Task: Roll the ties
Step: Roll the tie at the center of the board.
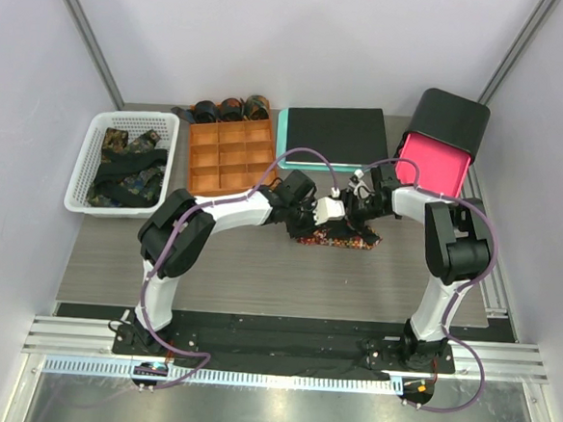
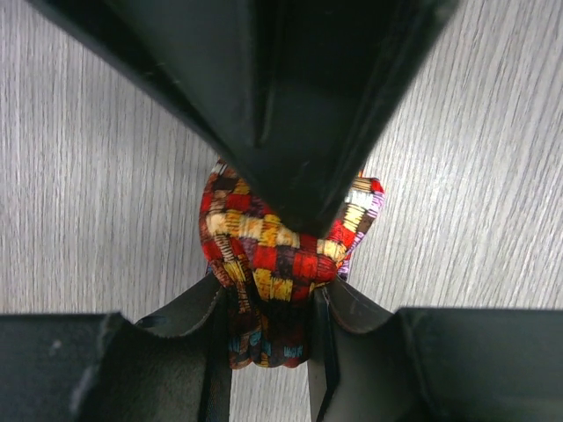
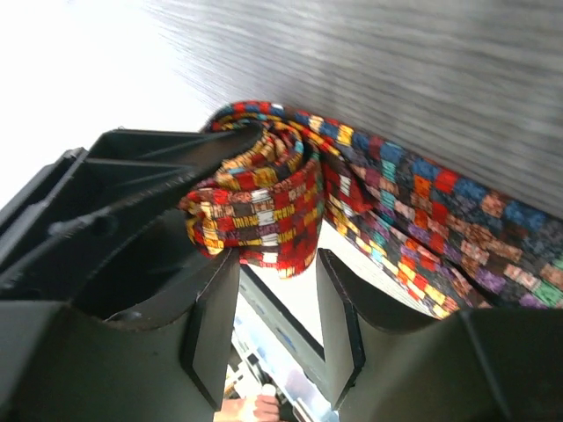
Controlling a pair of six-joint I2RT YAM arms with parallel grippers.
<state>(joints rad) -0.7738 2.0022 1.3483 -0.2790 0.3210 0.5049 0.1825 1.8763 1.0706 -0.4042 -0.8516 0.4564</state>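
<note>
Tie roll [image 2: 273,251] pinched by left gripper [image 2: 269,299], arm [image 1: 225,211] outstretched.

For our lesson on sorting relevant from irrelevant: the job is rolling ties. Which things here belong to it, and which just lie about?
Belong to the job: checked tie, part-rolled; dark ties in the white basket; rolled ties in the back row of the orange tray; the basket and tray themselves.

Lying about: black board; pink-and-black bin.
</note>
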